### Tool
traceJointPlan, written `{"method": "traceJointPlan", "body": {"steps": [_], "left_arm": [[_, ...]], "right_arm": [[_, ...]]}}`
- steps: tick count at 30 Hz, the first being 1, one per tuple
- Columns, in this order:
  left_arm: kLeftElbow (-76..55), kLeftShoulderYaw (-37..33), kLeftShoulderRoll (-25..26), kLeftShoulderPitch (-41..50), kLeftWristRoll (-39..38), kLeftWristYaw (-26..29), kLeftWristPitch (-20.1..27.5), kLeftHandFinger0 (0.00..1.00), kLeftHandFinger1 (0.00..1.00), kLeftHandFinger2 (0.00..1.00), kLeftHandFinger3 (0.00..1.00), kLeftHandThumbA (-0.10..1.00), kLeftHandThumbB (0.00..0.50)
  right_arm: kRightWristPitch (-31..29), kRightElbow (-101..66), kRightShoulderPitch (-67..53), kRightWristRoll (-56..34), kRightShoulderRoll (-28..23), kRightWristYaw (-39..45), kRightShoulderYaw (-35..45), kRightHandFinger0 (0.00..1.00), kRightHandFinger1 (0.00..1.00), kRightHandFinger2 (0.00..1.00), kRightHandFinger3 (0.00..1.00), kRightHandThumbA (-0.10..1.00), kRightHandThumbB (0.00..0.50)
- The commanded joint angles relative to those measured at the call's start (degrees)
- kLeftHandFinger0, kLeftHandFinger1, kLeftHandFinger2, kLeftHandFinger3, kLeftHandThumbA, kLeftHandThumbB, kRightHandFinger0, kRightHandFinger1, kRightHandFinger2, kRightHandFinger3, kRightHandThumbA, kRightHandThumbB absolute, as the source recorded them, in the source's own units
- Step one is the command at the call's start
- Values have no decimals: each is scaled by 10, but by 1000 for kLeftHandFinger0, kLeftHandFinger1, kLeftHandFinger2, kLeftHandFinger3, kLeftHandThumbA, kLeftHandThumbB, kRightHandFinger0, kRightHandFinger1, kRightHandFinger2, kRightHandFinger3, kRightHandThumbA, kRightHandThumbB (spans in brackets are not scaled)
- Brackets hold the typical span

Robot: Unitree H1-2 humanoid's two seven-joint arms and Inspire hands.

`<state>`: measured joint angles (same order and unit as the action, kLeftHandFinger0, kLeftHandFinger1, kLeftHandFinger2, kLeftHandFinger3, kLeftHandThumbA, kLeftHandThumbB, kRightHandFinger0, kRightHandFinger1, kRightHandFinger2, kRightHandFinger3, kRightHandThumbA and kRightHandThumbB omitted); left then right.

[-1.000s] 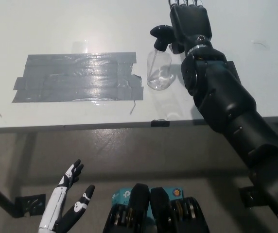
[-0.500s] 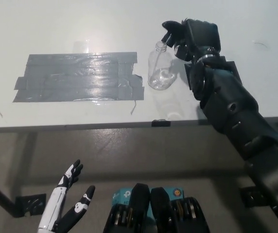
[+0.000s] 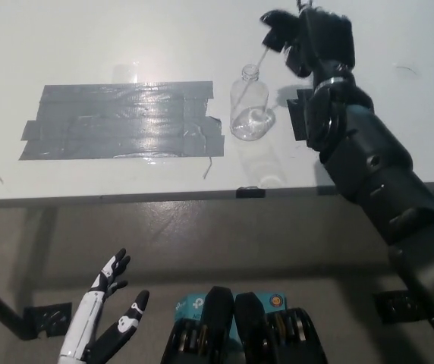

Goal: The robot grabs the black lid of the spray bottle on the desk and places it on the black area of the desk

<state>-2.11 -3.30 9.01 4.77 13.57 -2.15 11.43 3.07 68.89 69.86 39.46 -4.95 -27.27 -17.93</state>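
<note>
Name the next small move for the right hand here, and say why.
Probably lift a little more, then carry right. The right hand holds the black lid above the bottle, but the dip tube appears to reach down to the open neck. The black area lies to the bottle's right. The left hand rests open below the desk.

On view are one white desk (image 3: 88, 45), one clear bottle (image 3: 249, 114) standing on it, one black spray lid (image 3: 276, 36) with its tube, one dark taped patch (image 3: 118, 121) made of several overlapping strips, and two robot hands, one white (image 3: 99, 322) and one black (image 3: 319, 38).
</note>
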Motion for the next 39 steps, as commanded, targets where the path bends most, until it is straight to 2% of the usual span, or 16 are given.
{"method": "traceJointPlan", "body": {"steps": [1, 5, 10, 12, 15, 20, 21, 22, 23, 25, 27, 29, 30, 32, 34, 39], "left_arm": [[-13, -2, 10, -4, 2, -1, 19, 897, 980, 1000, 1000, 684, 22], [-9, -3, 9, -8, 3, 0, 22, 887, 973, 1000, 1000, 680, 27], [-7, -3, 7, -9, 2, 0, 23, 871, 959, 1000, 1000, 677, 30], [-8, -3, 7, -9, 5, 1, 21, 869, 959, 1000, 1000, 678, 35], [-8, -2, 9, -9, 3, 0, 23, 868, 960, 1000, 1000, 691, 39], [-6, -1, 7, -10, 5, 3, 24, 859, 952, 1000, 1000, 683, 28], [-7, 0, 7, -7, 4, 4, 23, 859, 951, 1000, 1000, 680, 28], [-5, 1, 7, -6, 3, 5, 26, 860, 952, 1000, 1000, 679, 29], [-5, 2, 7, -5, 2, 6, 26, 860, 952, 1000, 1000, 679, 30], [-5, 3, 9, -3, 1, 5, 27, 856, 952, 1000, 1000, 688, 32], [-5, 4, 10, 0, 6, 7, 28, 854, 950, 1000, 1000, 692, 31], [-10, 5, 8, 1, 10, 8, 22, 854, 943, 1000, 1000, 690, 24], [-10, 5, 8, 2, 12, 9, 23, 853, 939, 1000, 1000, 684, 16], [-4, 6, 8, 2, 11, 12, 29, 850, 936, 1000, 1000, 682, 22], [-2, 8, 8, 5, 9, 12, 31, 848, 933, 1000, 1000, 678, 24], [2, 12, 8, -1, 6, 13, 33, 848, 933, 1000, 1000, 675, 25]], "right_arm": [[-14, -51, 64, -21, -16, -35, 13, 2, 460, 841, 1000, -100, 74], [-18, -87, 76, -17, -30, -38, 14, 0, 345, 774, 752, -100, 127], [4, -142, 75, -22, -46, -21, 24, 0, 361, 830, 871, -100, 173], [10, -148, 75, -27, -54, -10, 30, 0, 317, 747, 641, -100, 201], [11, -162, 68, -31, -64, -12, 37, 0, 270, 707, 487, -100, 204], [12, -152, 61, -36, -79, -23, 47, 0, 296, 792, 758, -100, 187], [12, -139, 56, -41, -80, -25, 51, 0, 267, 695, 691, -100, 201], [2, -109, 55, -44, -82, -31, 50, 0, 145, 469, 501, -100, 236], [-1, -102, 56, -45, -81, -32, 50, 0, 95, 401, 414, -100, 238], [-4, -94, 39, -54, -83, -26, 55, 0, 0, 238, 365, -100, 203], [-7, -72, 22, -58, -82, -36, 56, 0, 0, 236, 308, -100, 191], [-11, -43, 14, -64, -84, -34, 55, 0, 69, 448, 188, -100, 175], [-16, -34, 11, -65, -85, -35, 53, 0, 127, 573, 236, -100, 166], [-18, 4, 1, -67, -86, -36, 49, 0, 220, 674, 359, -100, 171], [-22, 33, -8, -73, -85, -34, 47, 0, 259, 685, 549, -100, 167], [-20, 68, -16, -84, -80, -19, 45, 0, 201, 590, 618, -100, 164]]}}
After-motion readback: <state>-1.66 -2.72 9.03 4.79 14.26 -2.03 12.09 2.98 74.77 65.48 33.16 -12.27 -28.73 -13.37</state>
